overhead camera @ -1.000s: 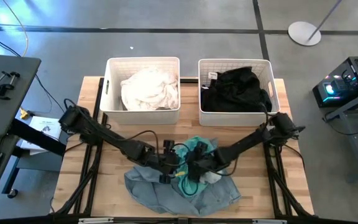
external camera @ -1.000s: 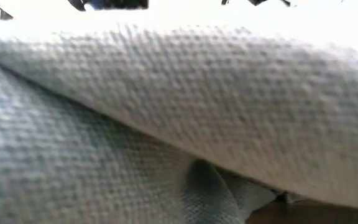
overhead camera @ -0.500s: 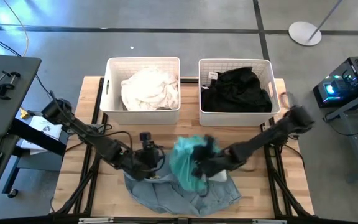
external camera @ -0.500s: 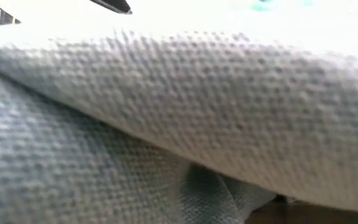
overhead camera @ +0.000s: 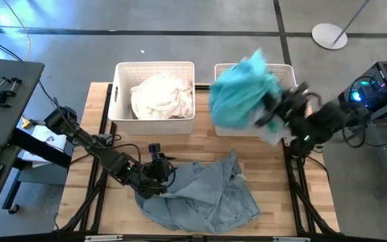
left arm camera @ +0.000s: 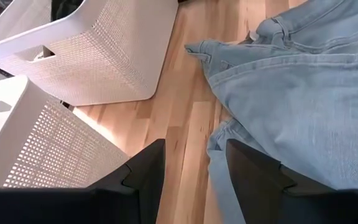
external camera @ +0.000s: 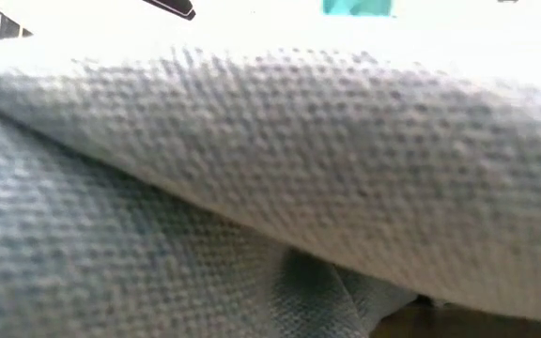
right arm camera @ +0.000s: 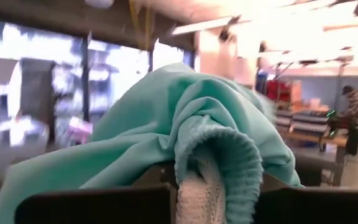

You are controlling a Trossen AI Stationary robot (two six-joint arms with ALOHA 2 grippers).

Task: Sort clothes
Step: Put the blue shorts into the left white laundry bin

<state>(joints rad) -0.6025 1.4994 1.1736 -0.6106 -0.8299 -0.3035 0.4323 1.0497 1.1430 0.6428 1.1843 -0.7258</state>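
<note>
Teal garment (overhead camera: 239, 94) is up in the air rn, pinched by your right gripper (overhead camera: 272, 109) and hanging over the right basket (overhead camera: 254, 126), the one w/ the black clothes (right arm camera: 166, 168); right wrist view shows the fingers clamped on a ribbed cuff w/ a bit of white terry fabric (right arm camera: 197, 193) bunched in the same pinch. Imo that's your first risk; if the white bit is a separate piece it drops into the dark basket along w/ the teal and the sort is off. Can't tell from here if it's one item or two.

White clothes (overhead camera: 162, 94) sit in the left basket (overhead camera: 154, 122); light denim jeans (overhead camera: 203, 195) lie spread on the wooden table (overhead camera: 267, 168) in front of both baskets, one fold so close to the low cam that it fills that view.

Left gripper (left arm camera: 194, 165) is raised over the jeans' edge, fingers spread, nothing between them, tips well above the denim hem (left arm camera: 219, 140).

Other stuff that could bite you: teal hangs partly over the basket's near-left rim, so an early release prob drapes it on the rim or drops it btwn the baskets; a loose fold could also snag the slats.
</note>
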